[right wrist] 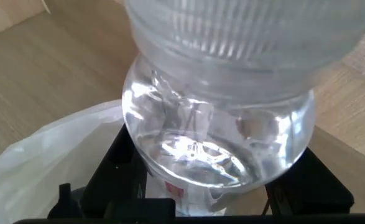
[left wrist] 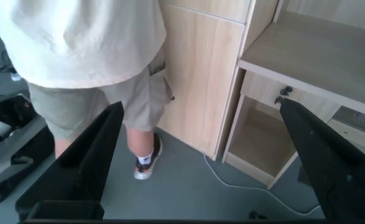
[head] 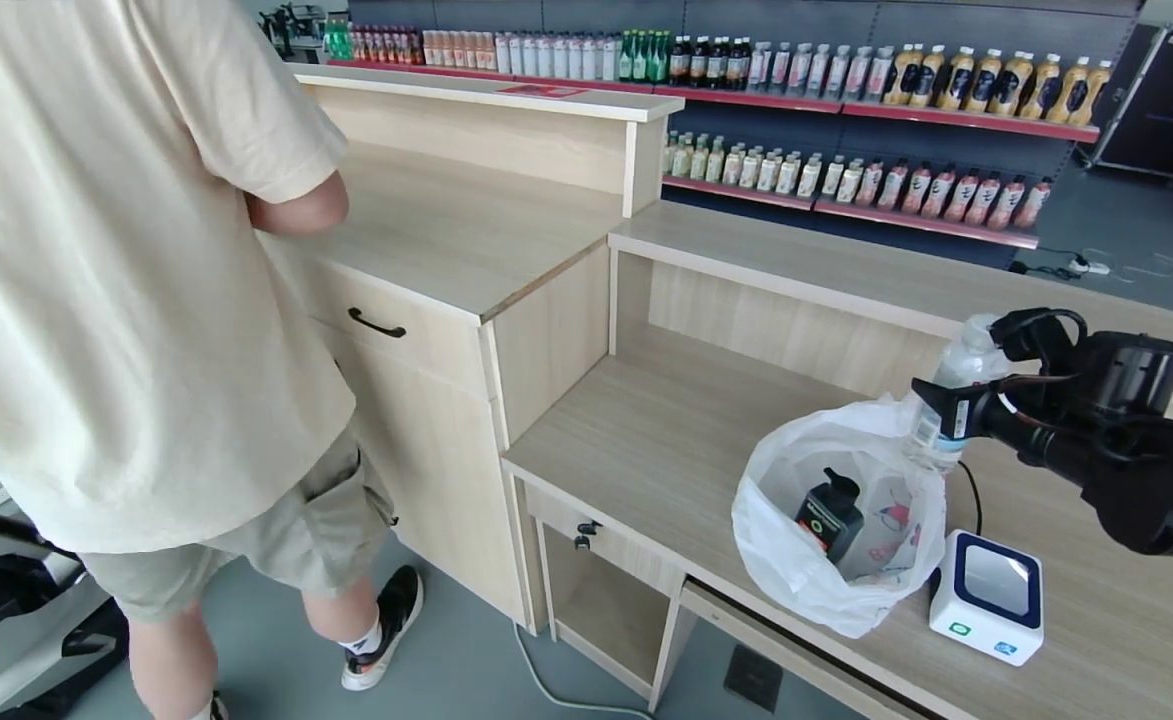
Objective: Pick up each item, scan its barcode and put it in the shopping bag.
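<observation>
Your right gripper clamps the water bottle. It's likely heavy and slick, so grip its middle. Your left gripper is spread wide.

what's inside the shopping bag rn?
One dark pump-top bottle lies inside the white shopping bag. The bag's crumpled walls cover its floor, so anything beneath can't be seen. The right end effector holds a clear water bottle at the far rim.
</observation>
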